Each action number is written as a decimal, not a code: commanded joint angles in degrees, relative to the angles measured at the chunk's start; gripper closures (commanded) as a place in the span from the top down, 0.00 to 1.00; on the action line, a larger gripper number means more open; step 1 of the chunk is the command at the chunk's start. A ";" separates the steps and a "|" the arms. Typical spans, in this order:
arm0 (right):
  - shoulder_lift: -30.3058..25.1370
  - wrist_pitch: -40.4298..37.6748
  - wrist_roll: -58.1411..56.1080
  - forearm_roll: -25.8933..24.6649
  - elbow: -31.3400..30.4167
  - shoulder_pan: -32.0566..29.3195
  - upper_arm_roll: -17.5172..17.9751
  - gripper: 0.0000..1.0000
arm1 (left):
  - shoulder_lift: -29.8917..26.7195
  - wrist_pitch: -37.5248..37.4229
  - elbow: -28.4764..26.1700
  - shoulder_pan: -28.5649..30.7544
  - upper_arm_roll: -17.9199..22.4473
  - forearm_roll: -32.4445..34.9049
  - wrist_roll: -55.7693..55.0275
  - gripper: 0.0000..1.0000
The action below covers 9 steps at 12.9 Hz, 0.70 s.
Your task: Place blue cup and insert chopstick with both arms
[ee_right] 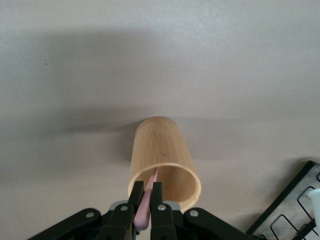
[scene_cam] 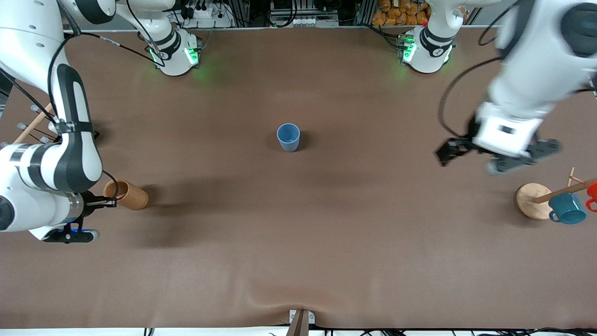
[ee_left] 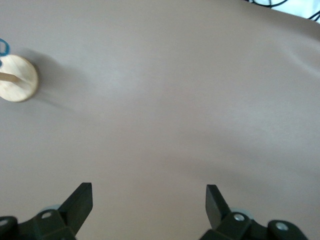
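Blue cup (scene_cam: 288, 136) stands upright and alone on the brown table (scene_cam: 298, 242), about midway between the two arms' ends and well apart from both grippers. Nothing shows inside it. At the right arm's end, the right gripper (ee_right: 147, 196) has its fingers (ee_right: 158, 196) pinched narrow on the pink chopstick (ee_right: 146, 205), whose tip points into the mouth of a brown wooden cylinder (ee_right: 162, 160) (this holder is right at the fingertips, its rim just ahead of them). In the front view that wooden cylinder (scene_cam: 126, 194) is nearer the camera than the cup. At the left arm's end, the left gripper (ee_left: 149, 197) hangs over bare table with its fingers (ee_left: 80, 200) spread wide and nothing between them. Off to one side of those fingers is the round wooden base (ee_left: 18, 78) of a mug rack (scene_cam: 536, 200); a teal mug (scene_cam: 566, 208) hangs there.
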 commanded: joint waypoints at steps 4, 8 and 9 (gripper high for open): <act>-11.53 -3.16 -1.29 0.01 -0.84 0.22 0.41 0.00 | -5.06 -4.55 -1.49 4.63 3.39 -3.11 19.10 1.00; -15.32 -5.52 -8.76 2.89 -0.84 0.84 1.55 0.00 | -8.06 -5.69 -3.96 3.30 6.76 -3.38 24.84 1.00; -15.76 -5.88 -8.85 4.91 -0.84 0.92 1.99 0.00 | -7.98 -5.78 -3.52 3.39 6.41 -3.38 24.58 1.00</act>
